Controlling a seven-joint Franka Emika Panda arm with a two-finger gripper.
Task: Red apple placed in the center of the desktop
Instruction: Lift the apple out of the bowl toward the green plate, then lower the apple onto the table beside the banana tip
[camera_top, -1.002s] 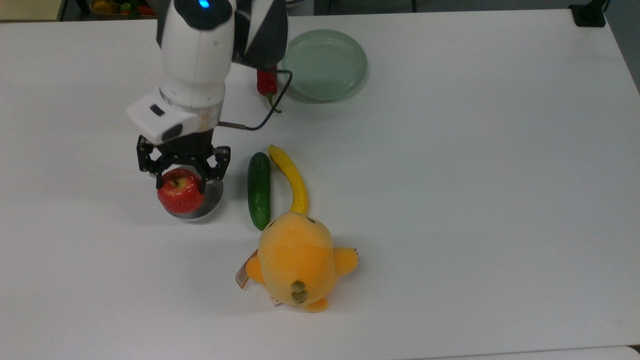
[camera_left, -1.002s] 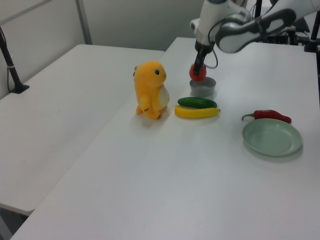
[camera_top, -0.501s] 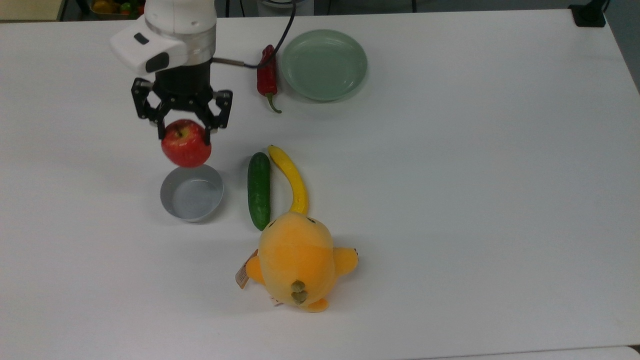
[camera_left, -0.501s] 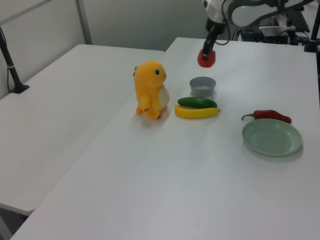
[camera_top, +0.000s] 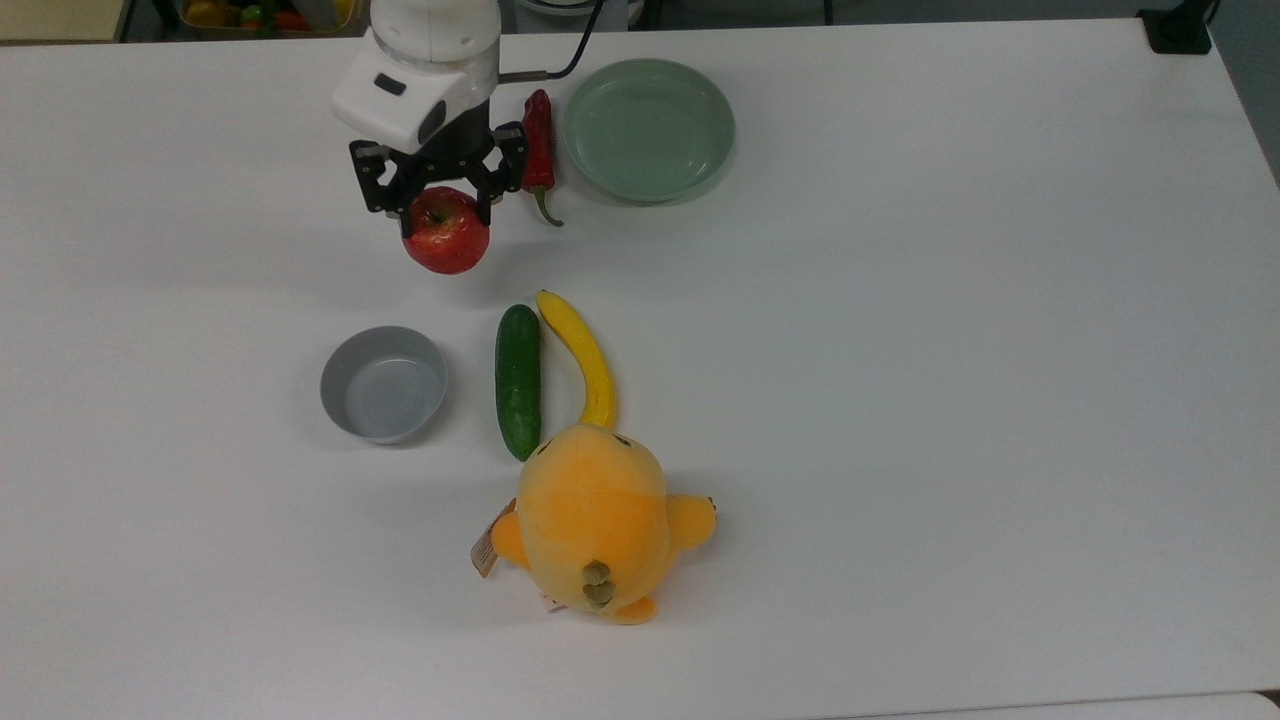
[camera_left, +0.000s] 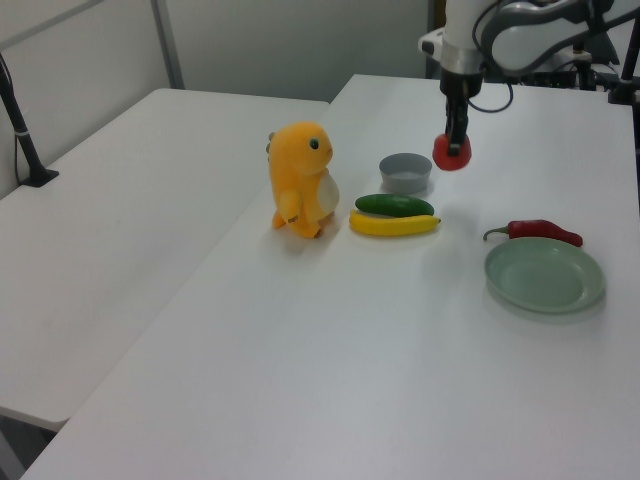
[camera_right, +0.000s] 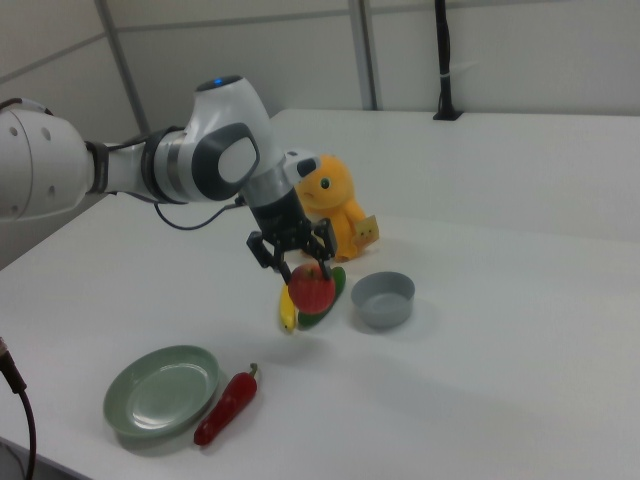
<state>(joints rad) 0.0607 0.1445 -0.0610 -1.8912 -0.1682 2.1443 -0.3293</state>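
Observation:
The red apple (camera_top: 446, 239) hangs in the air above the white desktop (camera_top: 900, 350), held from above by my gripper (camera_top: 441, 203), which is shut on it. In the top view it sits up and to the right of the grey bowl (camera_top: 383, 384) and just left of the chili. The left view shows the apple (camera_left: 451, 152) lifted to the right of the bowl (camera_left: 405, 172), under the gripper (camera_left: 455, 138). In the right view the apple (camera_right: 312, 287) and gripper (camera_right: 300, 265) hang in front of the banana and cucumber.
A cucumber (camera_top: 518, 380) and banana (camera_top: 584, 357) lie side by side near the middle. An orange plush toy (camera_top: 594, 520) stands below them. A green plate (camera_top: 648, 130) and red chili pepper (camera_top: 538, 140) lie at the top. Open white surface spreads across the top view's right.
The gripper lifted the apple out of the grey bowl, which now stands empty, then carried it up and to the right in the top view, toward the chili.

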